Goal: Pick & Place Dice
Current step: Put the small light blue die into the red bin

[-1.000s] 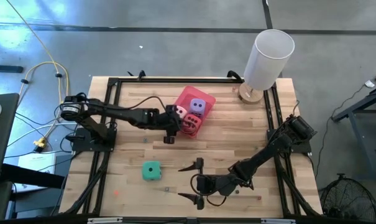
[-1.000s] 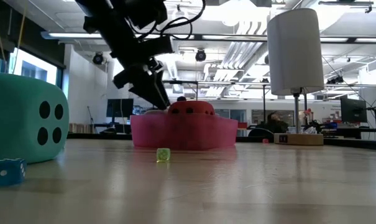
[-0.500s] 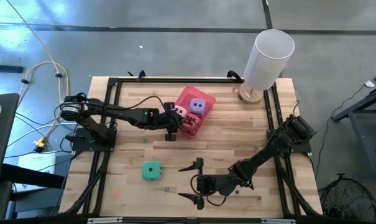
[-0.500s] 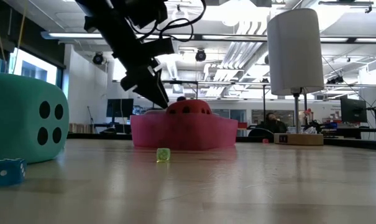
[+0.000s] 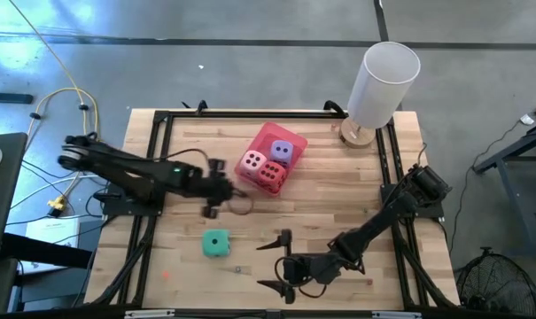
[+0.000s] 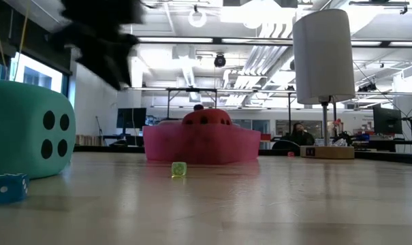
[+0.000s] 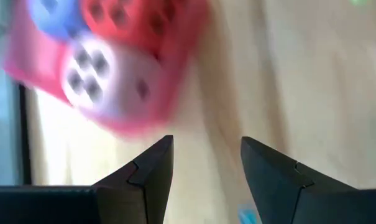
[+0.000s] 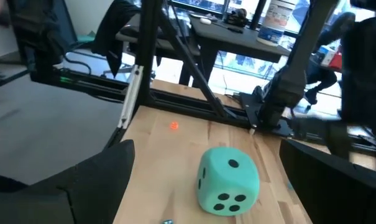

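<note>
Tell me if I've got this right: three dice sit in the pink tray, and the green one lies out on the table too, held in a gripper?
Not quite. The green die lies on the table alone, with no gripper on it, as the high view shows. The three dice do sit in the pink tray.

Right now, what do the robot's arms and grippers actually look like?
Both are slim dark jointed arms. The left arm carries a small green light and a thin dark cable. Each gripper, left and right, ends in two dark, angular, wedge-shaped fingers.

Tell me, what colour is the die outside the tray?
Teal green with dark pips; the die shows best in the right wrist view.
</note>
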Robot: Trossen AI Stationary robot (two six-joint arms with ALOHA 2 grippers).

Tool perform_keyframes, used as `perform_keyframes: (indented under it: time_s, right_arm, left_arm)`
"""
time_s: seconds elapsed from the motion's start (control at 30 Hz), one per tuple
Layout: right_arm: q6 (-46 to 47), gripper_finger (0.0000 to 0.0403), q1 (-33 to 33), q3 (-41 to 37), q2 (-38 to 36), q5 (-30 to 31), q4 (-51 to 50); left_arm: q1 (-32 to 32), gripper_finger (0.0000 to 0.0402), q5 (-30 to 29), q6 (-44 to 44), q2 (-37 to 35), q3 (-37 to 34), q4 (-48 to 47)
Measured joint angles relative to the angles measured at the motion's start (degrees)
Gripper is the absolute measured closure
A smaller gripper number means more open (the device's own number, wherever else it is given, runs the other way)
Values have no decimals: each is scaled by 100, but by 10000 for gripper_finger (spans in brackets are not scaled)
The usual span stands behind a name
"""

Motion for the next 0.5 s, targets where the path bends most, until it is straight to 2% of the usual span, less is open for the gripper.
perform_keyframes:
  time_s: [0.13,0.3,0.37,0.5]
  right_arm:
    - [24,9,35,0,0,-3,4]
    - [217,9,38,0,0,2,48]
    - [366,9,23,0,0,1,48]
    - [474,9,27,0,0,2,15]
  left_arm:
    - [-326,223,384,-992,-714,0,-1370]
    - [-28,223,1216,-2813,-1264,0,-2493]
    - [48,223,1435,-3202,-1374,0,-2865]
    - [1,223,1497,-3514,-1445,-2,-3346]
